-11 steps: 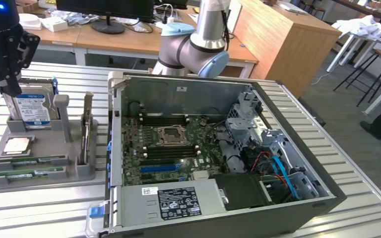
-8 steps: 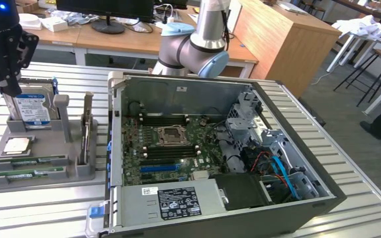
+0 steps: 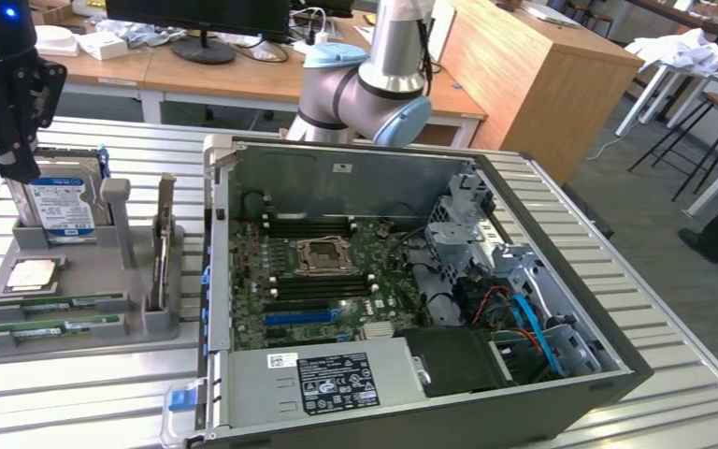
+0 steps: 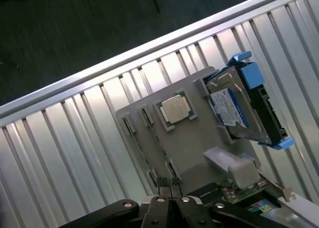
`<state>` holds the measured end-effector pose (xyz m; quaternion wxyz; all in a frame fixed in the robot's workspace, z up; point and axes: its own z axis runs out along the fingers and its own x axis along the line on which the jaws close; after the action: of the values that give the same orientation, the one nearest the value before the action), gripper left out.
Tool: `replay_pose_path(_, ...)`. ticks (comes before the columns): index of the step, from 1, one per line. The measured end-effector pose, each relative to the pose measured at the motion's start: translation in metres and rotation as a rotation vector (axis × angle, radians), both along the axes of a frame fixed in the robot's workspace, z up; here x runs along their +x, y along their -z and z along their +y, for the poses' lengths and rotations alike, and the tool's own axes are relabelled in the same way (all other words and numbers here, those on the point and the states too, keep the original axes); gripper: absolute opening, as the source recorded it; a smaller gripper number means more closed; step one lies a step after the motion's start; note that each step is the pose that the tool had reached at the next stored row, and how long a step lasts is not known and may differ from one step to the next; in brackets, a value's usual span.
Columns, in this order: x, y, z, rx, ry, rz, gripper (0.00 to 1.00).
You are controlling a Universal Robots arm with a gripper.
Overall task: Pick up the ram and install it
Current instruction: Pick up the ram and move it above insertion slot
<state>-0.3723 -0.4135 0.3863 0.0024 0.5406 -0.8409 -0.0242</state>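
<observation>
Ram (image 3: 50, 325) stands on its long edge at the lower left of the exterior view, a green stick in the front slot of the grey holder (image 3: 147, 323), with a twin just behind it, both untouched. In the upper left the gripper (image 3: 18, 171) hangs empty with its fingers pressed together, nearer the hard drive (image 3: 63, 204) than the sticks. A good pick likely needs the fingers spread and squared across the stick's flat faces, keeping it level for the open computer case (image 3: 609, 374) at right.
</observation>
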Motion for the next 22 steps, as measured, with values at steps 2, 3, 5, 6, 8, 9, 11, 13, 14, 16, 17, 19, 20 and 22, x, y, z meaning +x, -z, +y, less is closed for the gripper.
replay_pose_path(2,0.0,0.0002,0.0,-0.0001,-0.028,0.0,0.1)
replay_pose_path(3,0.0,0.0003,0.0,-0.0002,-0.042,0.0,0.1)
replay_pose_path(5,0.0,0.0004,0.0,-0.0003,-0.071,0.0,0.1)
replay_pose_path(6,0.0,0.0005,0.0,-0.0005,-0.085,0.0,0.1)
replay_pose_path(8,0.0,0.0006,0.0,-0.0007,-0.112,0.0,0.1)
replay_pose_path(9,0.0,0.0007,0.0,-0.0008,-0.126,0.0,0.1)
replay_pose_path(11,0.0,0.0009,0.0,-0.001,-0.153,0.0,0.1)
replay_pose_path(13,0.0,0.001,0.0,-0.0013,-0.18,0.0001,0.1)
replay_pose_path(14,0.0,0.0011,0.0,-0.0014,-0.194,0.0,0.1)
replay_pose_path(16,0.0,0.0013,0.0,-0.0017,-0.22,0.0,0.1)
replay_pose_path(17,0.0,0.0013,0.0,-0.0018,-0.234,0.0,0.1)
replay_pose_path(19,0.0,0.0015,0.0,-0.0021,-0.261,0.0,0.1)
replay_pose_path(20,0.0,0.0016,0.0,-0.0022,-0.274,0.0,0.1)
replay_pose_path(22,0.0,0.0018,0.0,-0.0025,-0.3,0.0,0.1)
